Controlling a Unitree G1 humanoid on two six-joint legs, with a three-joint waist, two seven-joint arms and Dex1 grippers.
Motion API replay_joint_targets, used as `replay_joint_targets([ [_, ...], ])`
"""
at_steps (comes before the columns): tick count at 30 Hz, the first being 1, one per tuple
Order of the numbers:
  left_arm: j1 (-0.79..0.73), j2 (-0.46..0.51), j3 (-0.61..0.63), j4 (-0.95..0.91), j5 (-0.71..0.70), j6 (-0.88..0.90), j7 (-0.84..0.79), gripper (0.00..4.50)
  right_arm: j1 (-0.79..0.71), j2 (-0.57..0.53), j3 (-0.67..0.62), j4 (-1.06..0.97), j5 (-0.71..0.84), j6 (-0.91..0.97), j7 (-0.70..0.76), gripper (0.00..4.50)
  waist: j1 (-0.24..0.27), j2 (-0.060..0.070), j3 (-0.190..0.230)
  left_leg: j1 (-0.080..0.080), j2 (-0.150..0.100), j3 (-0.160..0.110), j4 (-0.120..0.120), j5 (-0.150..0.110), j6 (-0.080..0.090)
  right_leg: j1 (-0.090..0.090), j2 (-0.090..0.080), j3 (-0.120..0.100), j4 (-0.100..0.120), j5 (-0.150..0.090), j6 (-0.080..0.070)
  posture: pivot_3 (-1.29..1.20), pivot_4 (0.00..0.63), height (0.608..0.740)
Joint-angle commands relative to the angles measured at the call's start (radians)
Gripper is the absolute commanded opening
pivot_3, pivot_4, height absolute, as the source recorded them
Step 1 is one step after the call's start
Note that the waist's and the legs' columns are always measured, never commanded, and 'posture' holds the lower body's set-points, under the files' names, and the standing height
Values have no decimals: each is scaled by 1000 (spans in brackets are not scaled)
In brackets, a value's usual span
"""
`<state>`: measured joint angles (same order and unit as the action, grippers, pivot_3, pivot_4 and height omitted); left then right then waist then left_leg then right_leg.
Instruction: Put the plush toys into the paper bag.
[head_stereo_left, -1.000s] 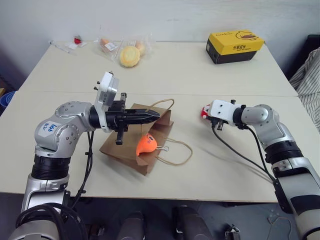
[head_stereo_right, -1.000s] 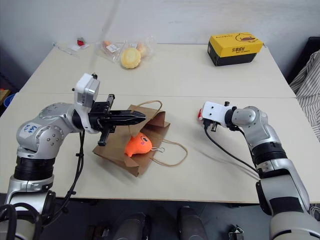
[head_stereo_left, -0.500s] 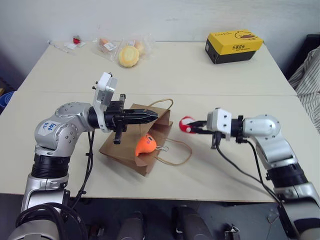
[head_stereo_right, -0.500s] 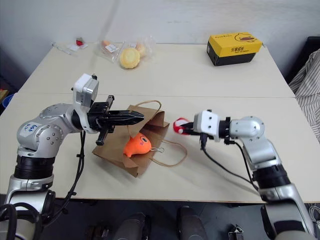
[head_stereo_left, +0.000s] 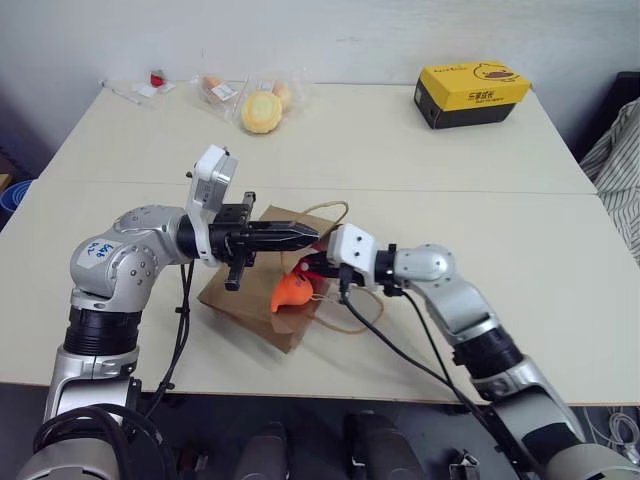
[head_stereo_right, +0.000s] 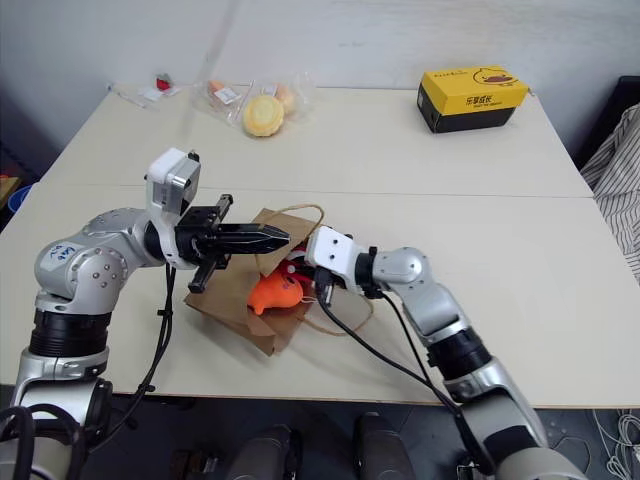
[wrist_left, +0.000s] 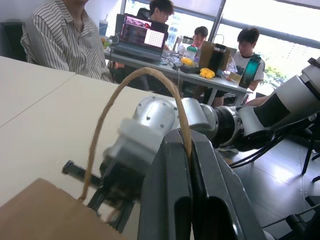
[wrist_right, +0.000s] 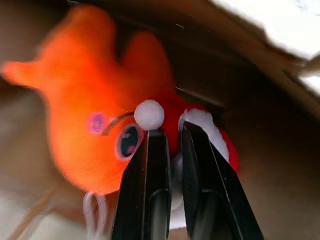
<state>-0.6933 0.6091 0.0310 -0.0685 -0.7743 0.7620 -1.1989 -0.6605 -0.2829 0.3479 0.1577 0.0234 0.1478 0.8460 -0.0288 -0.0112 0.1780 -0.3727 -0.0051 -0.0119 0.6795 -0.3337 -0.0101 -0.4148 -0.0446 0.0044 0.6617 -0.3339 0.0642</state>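
1. Plush toys: orange fish (head_stereo_left: 292, 291) lies at mouth of paper bag (head_stereo_left: 240, 296) on surface (head_stereo_left: 420, 150); Santa (wrist_right: 210, 135) touches it.
2. Right gripper (wrist_right: 169, 142): fingers clamped on Santa, at bag opening.
3. Left gripper (head_stereo_left: 308, 235): fingers closed on bag handle (wrist_left: 130, 100), lifting upper edge.
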Motion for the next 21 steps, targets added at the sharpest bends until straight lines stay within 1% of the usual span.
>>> replay_joint_targets([
  [1,-5,0,2,-32,-19,-7,-28,0,-39,53,-14,80,-33,-87,-81,10,-1,0,0,0,0,0,0,0,0,0,0,0,0,0,0,0,150,740],
  [4,-10,-2,-4,-20,-10,-18,-37,0,-51,89,-11,163,-48,-115,-103,10,-2,0,0,0,0,0,0,0,0,0,0,0,0,0,0,0,150,740],
  [6,-12,-6,-5,-12,-6,-25,-41,0,-48,130,-24,221,-15,-111,-95,10,-3,0,0,0,0,0,0,0,0,0,0,0,1,0,0,0,150,740],
  [7,-13,-8,-6,-9,-5,-29,-42,0,-48,144,-38,250,-12,-131,-115,10,-3,0,0,0,0,0,0,0,0,0,0,0,1,0,0,0,150,740],
  [9,-15,-12,-4,-3,-2,-35,-40,0,-45,147,-52,274,-11,-140,-116,692,-5,0,0,0,0,0,0,0,0,0,0,0,1,0,0,0,150,740],
  [10,-14,-13,-2,-2,-2,-37,-39,0,-41,146,-60,270,-7,-144,-112,952,-5,0,0,0,0,0,-1,0,0,0,0,0,1,0,0,0,150,740],
  [12,-9,-14,2,-2,-2,-38,-34,0,-30,137,-72,242,8,-147,-92,1617,-4,0,0,0,0,0,0,0,0,0,0,0,1,0,0,0,150,740],
  [13,-5,-13,4,-4,-3,-38,-32,0,-21,127,-76,217,25,-135,-66,2014,-4,0,0,0,0,0,0,0,0,0,0,0,1,0,0,0,150,740],
  [16,6,-12,8,-8,0,-42,-24,0,-2,82,-107,160,70,-130,-6,2948,-2,0,0,0,0,0,-1,0,0,0,0,0,1,0,0,0,150,740],
  [18,14,-11,12,-9,3,-46,-16,0,11,44,-137,127,121,-106,54,3618,0,0,0,0,0,0,-1,0,0,0,0,0,1,0,0,0,150,740],
  [20,26,-8,16,-12,7,-53,-11,0,37,-8,-191,66,232,-15,142,4276,0,0,0,0,0,0,0,0,0,1,0,0,1,0,0,0,150,740],
  [21,32,-6,18,-15,6,-54,-8,0,54,-31,-217,31,290,34,179,4438,0,0,0,0,0,0,-1,0,0,1,0,0,1,0,0,0,150,740],
])
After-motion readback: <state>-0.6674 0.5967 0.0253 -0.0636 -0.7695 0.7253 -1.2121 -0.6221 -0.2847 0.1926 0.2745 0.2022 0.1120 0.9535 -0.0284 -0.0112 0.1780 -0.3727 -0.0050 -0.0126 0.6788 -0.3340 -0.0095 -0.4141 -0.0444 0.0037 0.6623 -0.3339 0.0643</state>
